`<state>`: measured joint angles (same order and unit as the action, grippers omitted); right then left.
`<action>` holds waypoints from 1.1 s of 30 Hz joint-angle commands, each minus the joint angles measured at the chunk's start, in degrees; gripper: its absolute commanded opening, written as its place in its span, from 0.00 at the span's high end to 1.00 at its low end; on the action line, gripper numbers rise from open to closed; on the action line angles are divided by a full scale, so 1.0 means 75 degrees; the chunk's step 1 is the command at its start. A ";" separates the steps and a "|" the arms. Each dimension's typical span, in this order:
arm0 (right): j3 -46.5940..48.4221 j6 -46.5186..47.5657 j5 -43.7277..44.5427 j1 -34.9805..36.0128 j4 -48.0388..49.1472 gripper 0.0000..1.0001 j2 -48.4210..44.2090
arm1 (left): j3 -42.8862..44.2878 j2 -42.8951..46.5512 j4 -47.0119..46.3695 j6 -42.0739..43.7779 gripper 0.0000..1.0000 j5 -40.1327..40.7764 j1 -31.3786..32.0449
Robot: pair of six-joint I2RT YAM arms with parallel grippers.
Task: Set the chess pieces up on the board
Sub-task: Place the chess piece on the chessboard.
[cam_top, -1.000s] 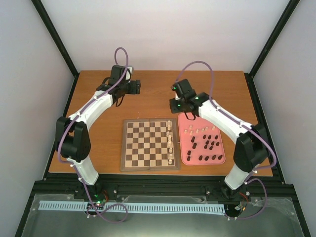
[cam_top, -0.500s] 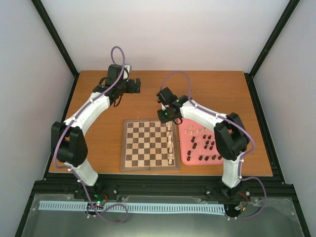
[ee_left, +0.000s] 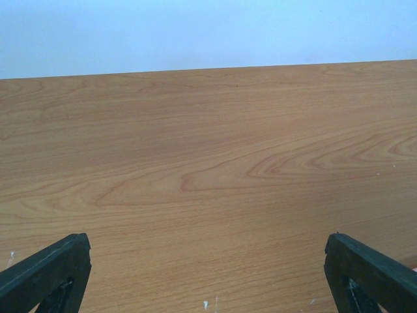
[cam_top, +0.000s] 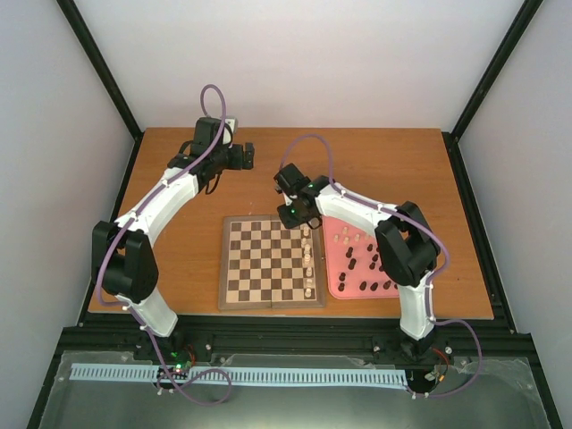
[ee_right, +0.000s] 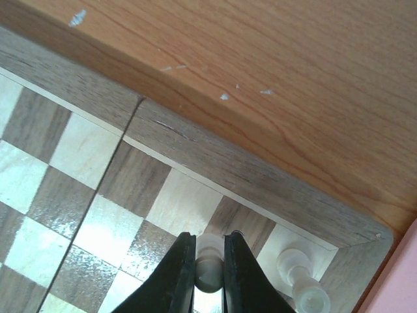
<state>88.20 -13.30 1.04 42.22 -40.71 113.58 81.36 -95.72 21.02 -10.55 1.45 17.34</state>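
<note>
Chess pieces of cream wood are seen in the top view stood in single file down the right-hand column of the board, the file running from the near edge to the far edge. Dark chessmen and a few cream ones are scattered on a pink tray just beside the board's right edge. The right gripper is held over the far right corner of the board, while the left gripper is held well apart from it, above the table beyond the board. In the left wrist view mostly bare wood grain is shown, and the two fingers are spread wide with nothing between them. In the right wrist view the fingers are closed narrowly on a cream piece, whose long axis is lined up with the fingers. Which end is its head cannot be told, nor whether it touches the board. It is held over the far row, just beside a second cream piece standing upright on the corner square.
</note>
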 commanded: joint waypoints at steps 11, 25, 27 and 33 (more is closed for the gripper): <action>0.0221 -0.0002 0.0423 0.0102 -0.0148 0.97 0.0416 | 0.0016 0.0232 -0.0139 0.0013 0.00 0.0047 -0.0062; 0.0226 -0.0026 0.0650 0.0103 -0.0138 0.96 0.0535 | -0.0045 0.0257 -0.0191 0.0012 0.00 0.0018 -0.0062; 0.0217 -0.0022 0.0631 0.0102 -0.0149 0.95 0.0546 | -0.0044 0.0253 -0.0190 0.0022 0.00 0.0009 -0.0056; 0.0187 0.0021 0.0510 0.0125 -0.0116 0.79 0.0400 | -0.0028 0.0236 -0.0177 0.0012 0.00 0.0006 -0.0061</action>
<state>88.68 -13.15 5.15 42.48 -41.43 116.53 80.77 -95.72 20.58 -10.55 1.52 17.34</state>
